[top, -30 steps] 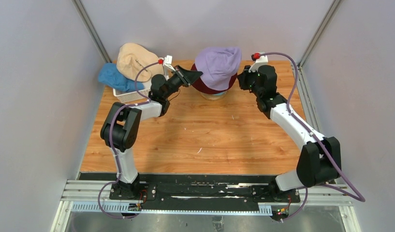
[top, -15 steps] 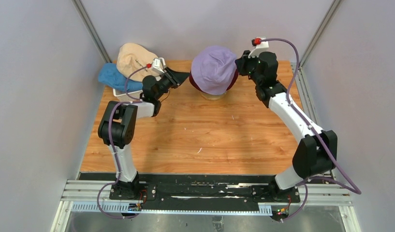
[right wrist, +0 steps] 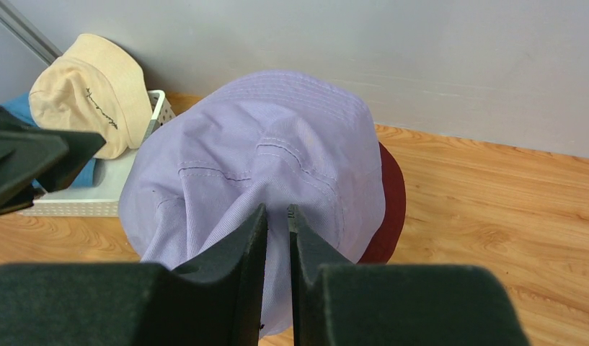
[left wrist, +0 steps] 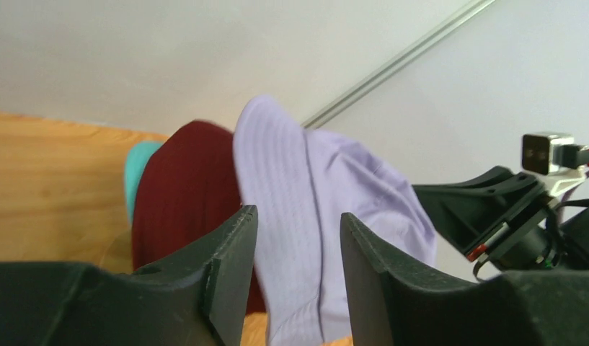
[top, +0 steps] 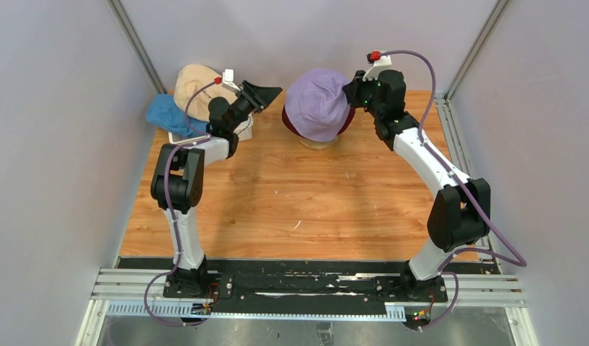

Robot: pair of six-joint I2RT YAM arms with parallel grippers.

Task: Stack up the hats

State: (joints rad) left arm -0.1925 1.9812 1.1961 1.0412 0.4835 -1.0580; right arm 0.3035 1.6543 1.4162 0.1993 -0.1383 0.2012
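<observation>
1. The stack stands at the 12 o'clock edge of the table. The lavender hat is on top, pulled over the dark red hat. The left wrist view shows a sliver of the teal hat underneath.
2. A wooden stand peeks out below them, presumably there so the soft crowns keep their shape as they nest.
3. The right gripper is at the stack's 2 o'clock side. Its jaws are almost together, pinching a fold of lavender cloth that puckers toward the fingers. I'd say it grips there to seat or square the hat.
4. The left gripper hangs at the stack's 9 o'clock, clear of the cloth. Its jaws are about half spread with nothing between them, and the lavender hat only shows through the gap.
5. The beige hat and blue hat are heaped at 10 o'clock on the white mesh basket, on the left arm's side, so that arm looks best placed to fetch them.
6. By my count three of the five hats are stacked. The lavender hat looks slightly askew, and floppy cloth could drag along when the pinch lets go.
</observation>
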